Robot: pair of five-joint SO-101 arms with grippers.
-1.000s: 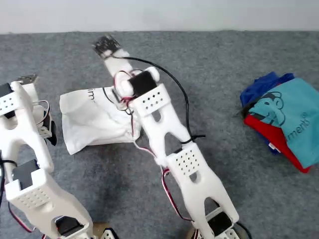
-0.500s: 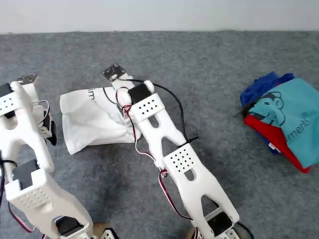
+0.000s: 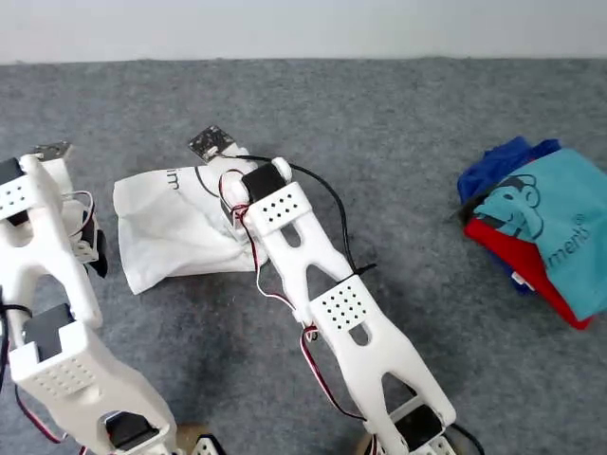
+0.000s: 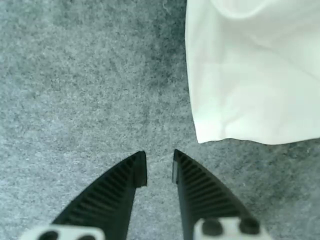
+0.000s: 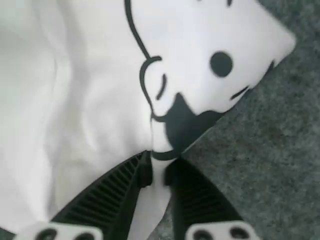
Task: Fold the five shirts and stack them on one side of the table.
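Illumination in the high view is bright, diffuse and even across the counter (image 3: 427, 142). Shadows are soft-edged. A faint shadow lies along the near edge of the white shirt (image 3: 175, 227), and a darker one lies at the left side of the shirt stack (image 3: 541, 218). In the left wrist view the white shirt is close to overexposed, its folds barely shaded. In the right wrist view its folds carry soft grey shading.

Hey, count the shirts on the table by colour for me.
white shirt: 1
teal shirt: 1
red shirt: 1
blue shirt: 1
Total: 4 showing; the pile may hide more.
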